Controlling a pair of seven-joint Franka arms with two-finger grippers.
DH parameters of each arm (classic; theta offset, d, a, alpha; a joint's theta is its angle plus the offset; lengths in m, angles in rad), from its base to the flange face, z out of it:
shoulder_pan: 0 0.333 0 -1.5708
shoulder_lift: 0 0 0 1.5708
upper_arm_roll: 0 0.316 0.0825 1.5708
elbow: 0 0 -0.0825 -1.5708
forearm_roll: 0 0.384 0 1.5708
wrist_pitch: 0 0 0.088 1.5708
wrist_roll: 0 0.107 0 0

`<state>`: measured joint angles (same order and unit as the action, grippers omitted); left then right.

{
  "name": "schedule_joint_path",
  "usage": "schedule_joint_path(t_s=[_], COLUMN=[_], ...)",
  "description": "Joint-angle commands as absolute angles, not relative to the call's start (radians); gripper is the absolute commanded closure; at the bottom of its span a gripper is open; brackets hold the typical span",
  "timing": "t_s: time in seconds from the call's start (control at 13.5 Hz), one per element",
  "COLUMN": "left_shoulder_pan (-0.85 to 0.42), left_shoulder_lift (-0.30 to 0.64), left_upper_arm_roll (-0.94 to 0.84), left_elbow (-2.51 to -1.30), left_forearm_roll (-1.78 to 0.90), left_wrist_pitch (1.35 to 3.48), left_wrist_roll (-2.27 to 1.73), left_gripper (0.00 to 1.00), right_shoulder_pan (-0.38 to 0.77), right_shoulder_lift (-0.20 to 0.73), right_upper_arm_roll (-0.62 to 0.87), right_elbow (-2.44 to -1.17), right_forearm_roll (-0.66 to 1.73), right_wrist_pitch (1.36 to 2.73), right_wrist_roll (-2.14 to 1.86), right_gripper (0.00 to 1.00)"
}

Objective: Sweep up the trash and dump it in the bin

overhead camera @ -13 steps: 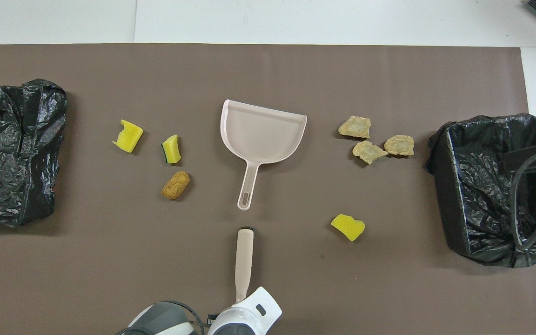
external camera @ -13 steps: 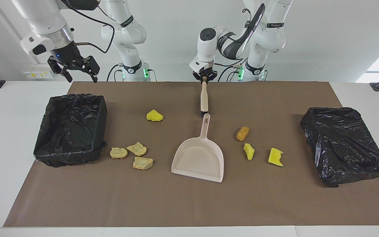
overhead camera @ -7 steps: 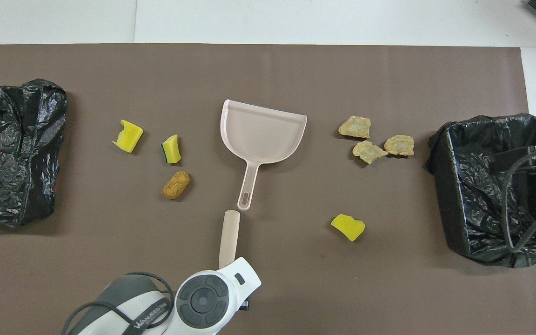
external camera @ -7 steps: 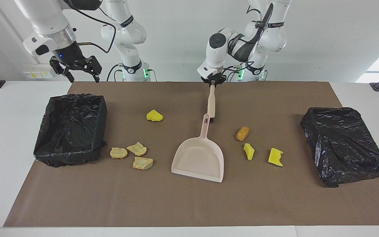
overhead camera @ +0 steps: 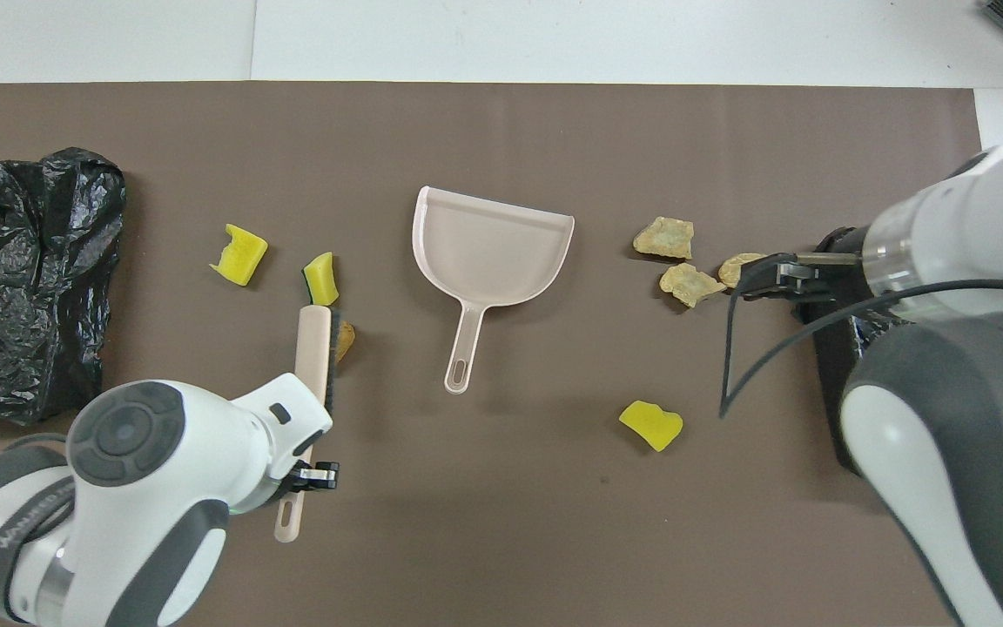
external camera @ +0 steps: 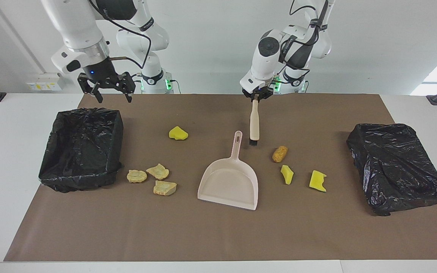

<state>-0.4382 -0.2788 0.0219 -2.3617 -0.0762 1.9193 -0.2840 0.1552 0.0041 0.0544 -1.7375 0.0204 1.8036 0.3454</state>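
While left gripper (external camera: 255,97) hangs over desk (external camera: 13,151), fingers clenched on brush (external camera: 254,125), bristles down beside dustpan (external camera: 230,182) handle; right gripper (external camera: 108,89) released, over bin (external camera: 82,148) edge. Trash (external camera: 280,153) scattered on mat either side of dustpan.

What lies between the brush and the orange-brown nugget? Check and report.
Nothing visible. The left gripper is shut on the brush, held bristles down in the air beside the dustpan handle. Only air separates the bristles from the orange-brown nugget. The right gripper hangs open by the open bin.
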Motion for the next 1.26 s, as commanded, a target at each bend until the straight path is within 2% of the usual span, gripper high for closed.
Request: schedule_joint_path(t_s=[0.0,0.3,0.67,0.97,1.19], left_shoulder_pan=[-0.281,-0.131,-0.094,-0.095,-0.115], left_shoulder_lift=[-0.224,-0.05,0.188,0.218,0.215], left_upper_arm_roll=[0.008,0.009,0.009,0.009,0.006], left_elbow=[-2.303,-2.081,-1.896,-1.905,-1.951], left_forearm_roll=[-0.025,0.084,0.241,0.25,0.293], left_wrist_pitch=[1.951,1.959,2.045,2.046,2.037], left_wrist_roll=[-0.142,-0.014,0.035,0.037,0.041], left_gripper=[1.0,1.0,1.0,1.0,1.0], right_shoulder_pan=[0.225,0.357,0.5,0.619,0.637], right_shoulder_lift=[0.073,0.176,0.288,0.437,0.449], right_upper_arm_roll=[0.051,0.049,0.049,0.048,0.051], right_elbow=[-1.738,-1.732,-1.698,-1.626,-1.656], right_forearm_roll=[0.025,0.002,-0.129,-0.23,-0.262], right_wrist_pitch=[1.902,2.069,2.154,2.206,2.269], right_wrist_roll=[0.493,0.698,0.912,1.136,1.164], right_gripper=[0.0,0.0,0.0,0.0,0.0])
